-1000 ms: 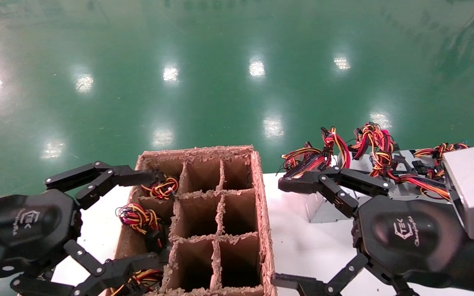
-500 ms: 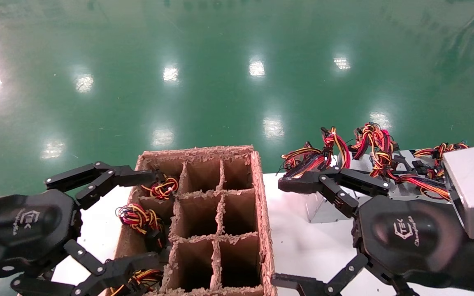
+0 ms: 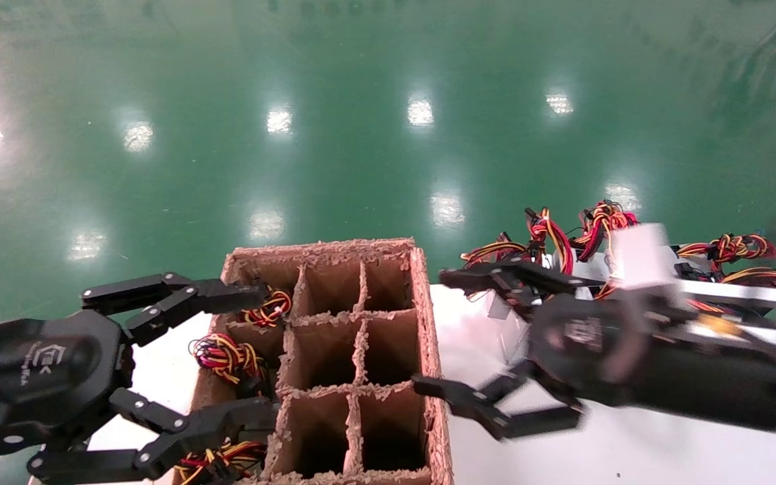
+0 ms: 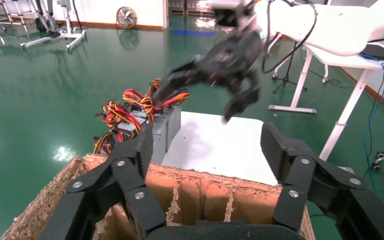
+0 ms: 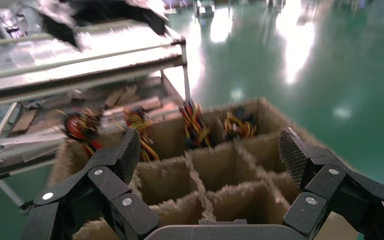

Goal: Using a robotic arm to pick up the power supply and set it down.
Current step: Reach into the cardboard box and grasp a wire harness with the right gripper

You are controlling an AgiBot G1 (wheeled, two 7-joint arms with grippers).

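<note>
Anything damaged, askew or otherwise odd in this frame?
Yes: the cardboard divider box is badly frayed, its rim and partitions ragged. Wire bundles spill over its left cells rather than lying tucked in. Both end effectors, left and right, are open and hold nothing.

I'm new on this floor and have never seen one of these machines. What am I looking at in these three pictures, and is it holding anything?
It is a two-armed robot. The wide picture comes from its head, looking down; the others come from cameras on each wrist. The left gripper, black and many-linked, hangs open beside a divided cardboard box. The right gripper, also open and holding nothing, is at the box's other side over a white table. Bundles of coloured wires sit in the box's left column; the other cells look empty. Behind the right arm lie silver power supplies with tangled wires.
</note>
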